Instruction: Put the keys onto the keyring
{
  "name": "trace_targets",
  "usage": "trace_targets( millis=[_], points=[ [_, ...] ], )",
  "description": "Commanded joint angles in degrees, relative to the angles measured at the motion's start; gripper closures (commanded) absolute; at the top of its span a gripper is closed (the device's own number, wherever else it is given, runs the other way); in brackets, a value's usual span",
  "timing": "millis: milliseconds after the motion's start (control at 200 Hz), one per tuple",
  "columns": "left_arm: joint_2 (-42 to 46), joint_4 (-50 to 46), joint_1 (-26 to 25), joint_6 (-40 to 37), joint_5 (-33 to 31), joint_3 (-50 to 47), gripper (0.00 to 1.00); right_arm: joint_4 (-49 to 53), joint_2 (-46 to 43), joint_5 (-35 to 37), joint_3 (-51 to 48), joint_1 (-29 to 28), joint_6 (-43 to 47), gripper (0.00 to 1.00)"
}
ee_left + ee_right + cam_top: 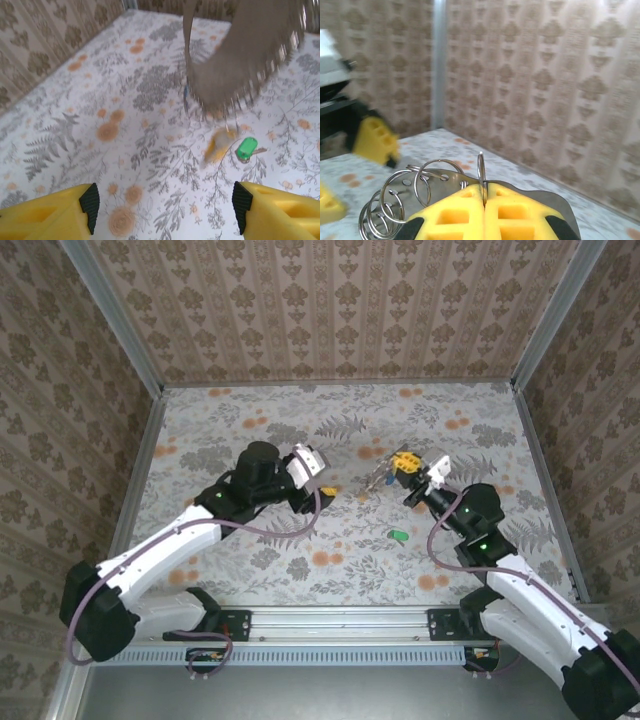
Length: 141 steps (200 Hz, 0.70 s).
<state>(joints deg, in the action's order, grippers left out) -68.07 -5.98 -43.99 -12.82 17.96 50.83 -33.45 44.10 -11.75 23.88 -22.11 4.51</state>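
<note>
Right wrist view: right tool (484,202) pinches keyring (447,178), pads (455,220) pressed together on it. Left tool (162,202) spread over counter (75,125), green key (246,148) lying ahead. Likely best: take key by blade, head hole left clear.

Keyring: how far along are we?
Done: the right gripper is shut on the keyring, which is lifted off the table. In hand: the left gripper is open and empty, facing the green key. Left: that key lies loose on the table, unthreaded. Whether any key hangs on the ring is too blurred to tell.
</note>
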Motion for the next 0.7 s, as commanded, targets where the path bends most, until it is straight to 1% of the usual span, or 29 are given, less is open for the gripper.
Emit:
trace_targets(
  millis=[0,50,115,190,250,380,425,550,605,700],
  points=[
    [-5.58,-4.13,-2.94,-0.55,0.24,3.54,0.28,3.95,-1.50,11.75,2.83,4.24,-0.32,1.00],
    [-8.99,-6.81,-4.42,-3.32,2.02,5.61,0.28,6.60,-1.02,15.36,4.23,6.05,-1.09,1.00],
    [-13.49,-8.89,-5.99,-3.24,2.45,8.61,0.32,10.03,-0.19,20.44,5.97,7.43,-1.69,1.00],
    [-19.03,-10.65,-8.66,-4.24,1.97,12.28,0.37,9.76,0.79,22.79,6.63,8.51,-1.68,1.00],
    [-22.74,-12.08,-11.69,-6.80,0.37,14.73,0.36,9.98,1.80,23.89,7.53,8.88,-1.94,1.00],
    [-30.97,-12.28,-18.07,-9.15,-9.84,20.16,0.36,9.89,4.01,24.03,9.34,10.94,-2.93,1.00],
    [-33.37,-12.24,-20.04,-10.59,-12.14,21.94,0.36,10.21,4.66,23.97,10.35,11.99,-2.84,1.00],
    [-39.66,-11.86,-23.29,-12.85,-19.45,25.92,0.36,10.42,6.04,22.86,12.77,14.90,-3.20,1.00],
    [-41.46,-12.93,-23.51,-11.97,-20.95,27.83,0.36,10.66,6.38,21.92,13.66,15.78,-3.04,1.00],
    [-43.71,-15.65,-23.60,-11.13,-19.35,30.39,0.36,11.81,6.87,19.89,15.10,17.20,-2.93,1.00]
  ],
)
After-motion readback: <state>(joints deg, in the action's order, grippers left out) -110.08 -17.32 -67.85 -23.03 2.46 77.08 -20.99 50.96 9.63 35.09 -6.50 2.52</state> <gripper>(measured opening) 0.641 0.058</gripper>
